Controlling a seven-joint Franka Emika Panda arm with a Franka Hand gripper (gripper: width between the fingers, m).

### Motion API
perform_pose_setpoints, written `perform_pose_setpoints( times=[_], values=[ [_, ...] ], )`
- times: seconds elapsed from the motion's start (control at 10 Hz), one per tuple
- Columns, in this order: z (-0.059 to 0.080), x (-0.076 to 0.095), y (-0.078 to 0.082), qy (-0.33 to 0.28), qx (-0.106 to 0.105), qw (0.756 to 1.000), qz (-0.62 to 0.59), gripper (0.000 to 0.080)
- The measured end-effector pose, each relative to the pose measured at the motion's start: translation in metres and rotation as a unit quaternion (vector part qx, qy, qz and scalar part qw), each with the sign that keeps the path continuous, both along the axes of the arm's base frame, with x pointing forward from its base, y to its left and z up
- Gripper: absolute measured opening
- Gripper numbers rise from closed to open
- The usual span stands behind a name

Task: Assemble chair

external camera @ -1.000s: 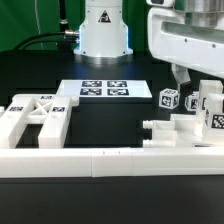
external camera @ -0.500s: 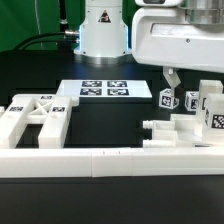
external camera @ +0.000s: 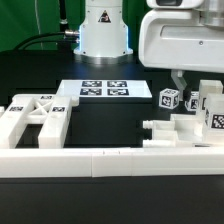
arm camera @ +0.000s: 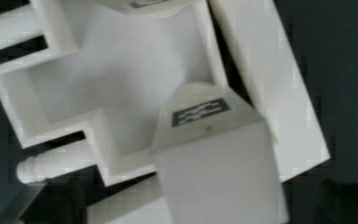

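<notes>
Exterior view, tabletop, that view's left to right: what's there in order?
Ladder-like chair frame → marker board → small tagged block → tall tagged part at the edge. The low front wall spans the whole width, so it is left out.

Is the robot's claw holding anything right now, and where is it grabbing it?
Nothing is held. The claw is open above the white chair parts.
</notes>
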State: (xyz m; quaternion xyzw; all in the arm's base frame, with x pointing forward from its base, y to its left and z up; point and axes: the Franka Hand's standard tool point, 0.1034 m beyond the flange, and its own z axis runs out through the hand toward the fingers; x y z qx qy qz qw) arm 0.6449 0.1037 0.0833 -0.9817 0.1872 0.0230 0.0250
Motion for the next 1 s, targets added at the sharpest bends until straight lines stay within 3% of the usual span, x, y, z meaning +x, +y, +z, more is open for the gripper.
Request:
perform_pose_setpoints(
  times=[0.4,0.6,0.7,0.8,0.9,1.0],
  values=[
    [-0.0048,-0.0005,0.0034,-0.017,0.003,0.995,0.098,0.0649],
    [-0.0064,0.0001,-0.0032,-0.021,0.001,0.995,0.095,0.0623],
    [-0.0064,0.0001,-0.0026,-0.021,0.001,0.995,0.095,0.0444],
    [-0.0065,0.0001,-0.0026,-0.02,0.001,0.996,0.089,0.0444],
    [-0.0065,0.0001,-0.003,-0.02,0.001,0.997,0.081,0.0282],
    [-0.0065,0.0001,-0.0031,-0.019,0.001,0.997,0.074,0.0285]
  ],
)
